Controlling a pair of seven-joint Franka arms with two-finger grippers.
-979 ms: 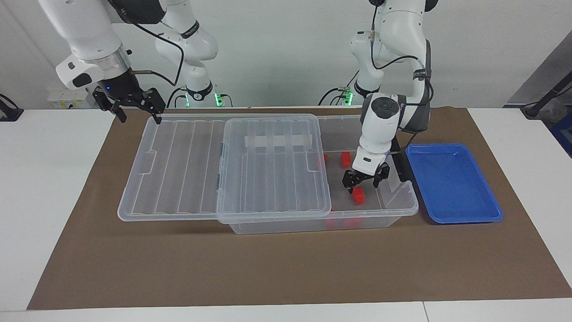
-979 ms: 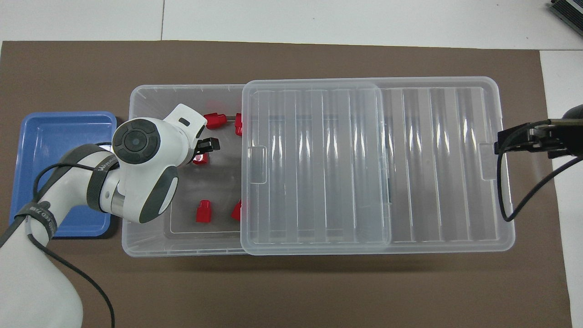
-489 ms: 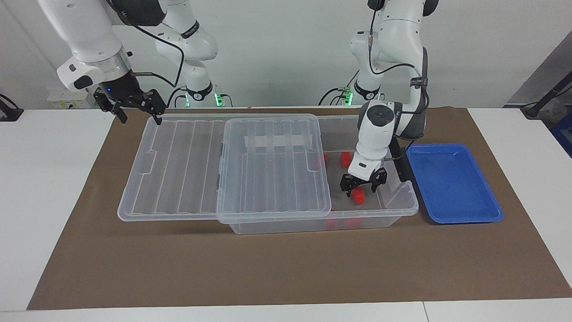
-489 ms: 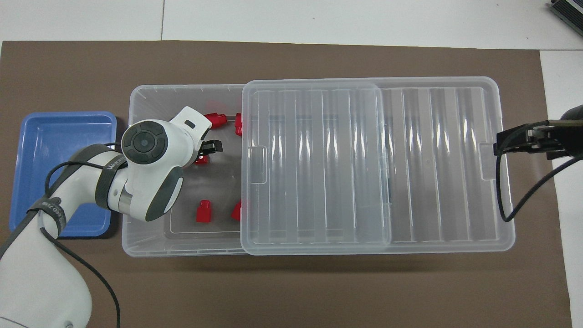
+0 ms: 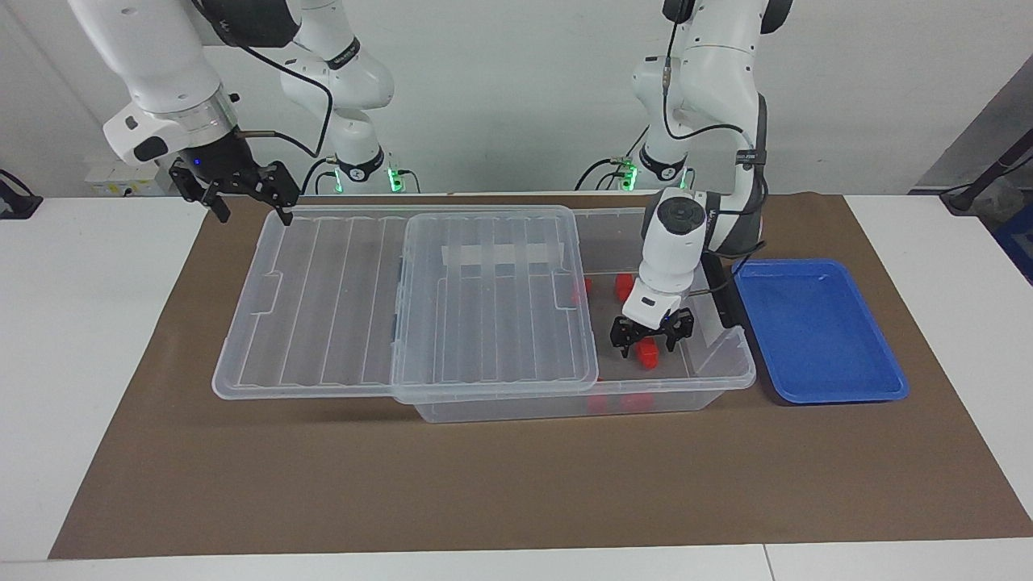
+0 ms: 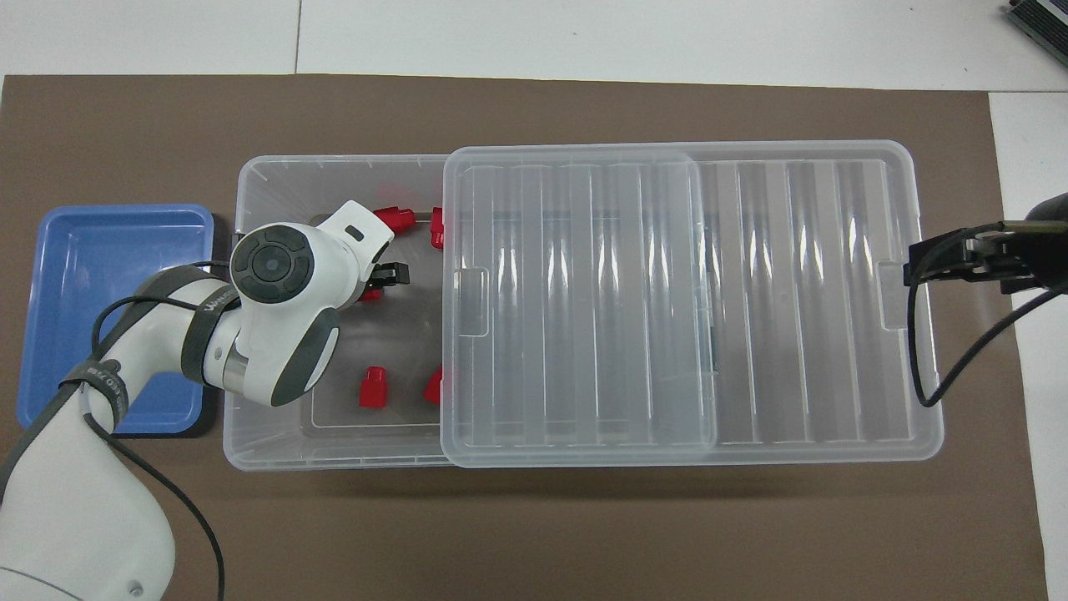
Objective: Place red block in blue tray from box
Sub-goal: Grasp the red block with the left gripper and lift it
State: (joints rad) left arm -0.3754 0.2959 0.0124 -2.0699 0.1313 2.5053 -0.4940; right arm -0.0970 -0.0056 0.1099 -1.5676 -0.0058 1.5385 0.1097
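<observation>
Red block (image 5: 646, 352) lies on the floor of the box (image 5: 710, 379), in the uncovered end toward the left arm's end of the table, directly between the spread fingers of the left gripper (image 5: 643, 345). Left gripper: lowered into the box, pointing down, fingers apart and standing on either side of the block; whether the fingertips (image 5: 623, 347) touch it cannot be told. In the overhead view the left arm's wrist covers most of the gripper (image 6: 377, 280), and only a sliver of the block (image 6: 370, 293) shows beneath it.

Other red blocks (image 6: 372, 389) lie around the left gripper on the box floor: two nearer to the robots than the gripper, two farther from them, one of each pair partly under the lid's edge.

Lid (image 5: 492, 303): clear and ribbed, slid toward the right arm's end so that it covers the part of the box on that side of the left gripper and overhangs the box end there.

Blue tray (image 5: 815, 327) sits on the brown mat (image 5: 484, 484) just beside the box end next to the left gripper, toward the left arm's end of the table.

Right gripper (image 5: 246, 203): waits in the air over the middle of the lid's edge at the right arm's end, fingers apart, holding nothing.
</observation>
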